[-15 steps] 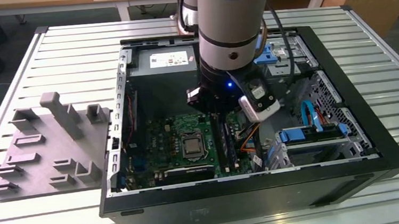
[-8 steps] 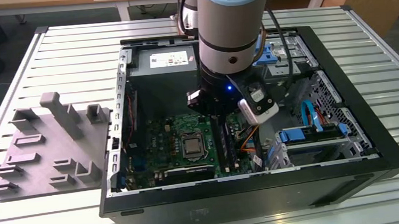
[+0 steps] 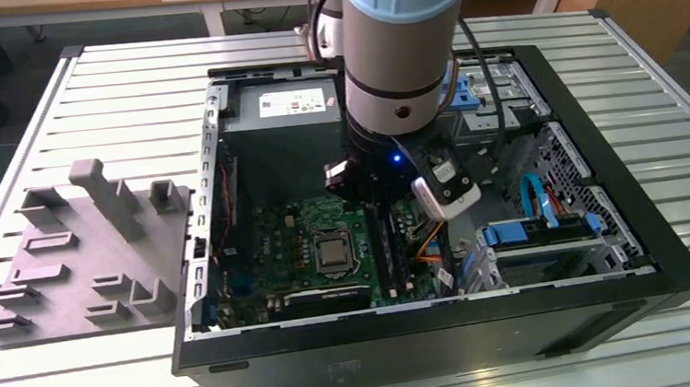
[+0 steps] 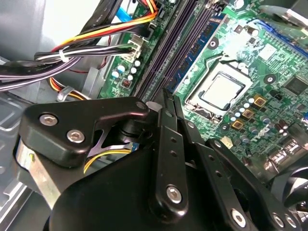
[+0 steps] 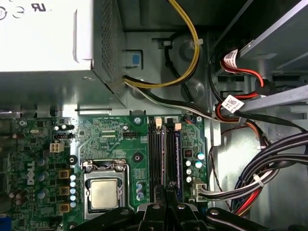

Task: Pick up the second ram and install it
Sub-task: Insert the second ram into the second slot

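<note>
My gripper [image 5: 165, 193] hangs low inside the open computer case [image 3: 619, 218], right over the long black memory slots [image 5: 155, 154] of the green motherboard [image 3: 287, 244]. Its fingertips [image 4: 166, 96] stand close together, shut on a slim dark strip seen edge-on, the second ram [image 5: 165, 186]. That strip lines up with the slot beside a blue-labelled memory stick [image 5: 177, 154] seated in the outer slot, also seen in the second wrist view [image 4: 202, 43]. How deep the ram sits in its slot is hidden by the fingers.
The processor socket [image 5: 103, 192] lies beside the slots. Bundled cables [image 5: 260, 178] crowd the other side, and the power supply box [image 5: 48, 38] stands beyond. A grey moulded tray [image 3: 79, 251] rests on the slatted table at the exterior view's left.
</note>
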Controlling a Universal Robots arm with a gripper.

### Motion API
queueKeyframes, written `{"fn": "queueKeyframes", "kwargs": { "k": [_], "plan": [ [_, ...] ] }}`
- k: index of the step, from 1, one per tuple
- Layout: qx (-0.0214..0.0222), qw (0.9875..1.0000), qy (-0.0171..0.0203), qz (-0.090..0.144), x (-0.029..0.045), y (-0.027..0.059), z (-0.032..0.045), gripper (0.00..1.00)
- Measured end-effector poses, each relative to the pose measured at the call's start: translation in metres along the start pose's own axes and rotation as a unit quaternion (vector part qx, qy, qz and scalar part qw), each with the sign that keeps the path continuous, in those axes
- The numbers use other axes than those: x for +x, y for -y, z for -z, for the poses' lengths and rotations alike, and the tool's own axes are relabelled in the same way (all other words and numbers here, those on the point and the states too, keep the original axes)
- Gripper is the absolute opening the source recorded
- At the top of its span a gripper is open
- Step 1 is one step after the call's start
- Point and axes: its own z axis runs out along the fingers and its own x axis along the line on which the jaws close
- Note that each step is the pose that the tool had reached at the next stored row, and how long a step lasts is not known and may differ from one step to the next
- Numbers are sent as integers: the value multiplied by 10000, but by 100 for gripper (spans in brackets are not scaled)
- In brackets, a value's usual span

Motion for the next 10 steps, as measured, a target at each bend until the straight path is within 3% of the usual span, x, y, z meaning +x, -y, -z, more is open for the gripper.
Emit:
{"fn": "queueKeyframes", "kwargs": {
  "k": [10],
  "plan": [
    [11,10000,-7,90,-1,7,-88,12]
  ]
}}
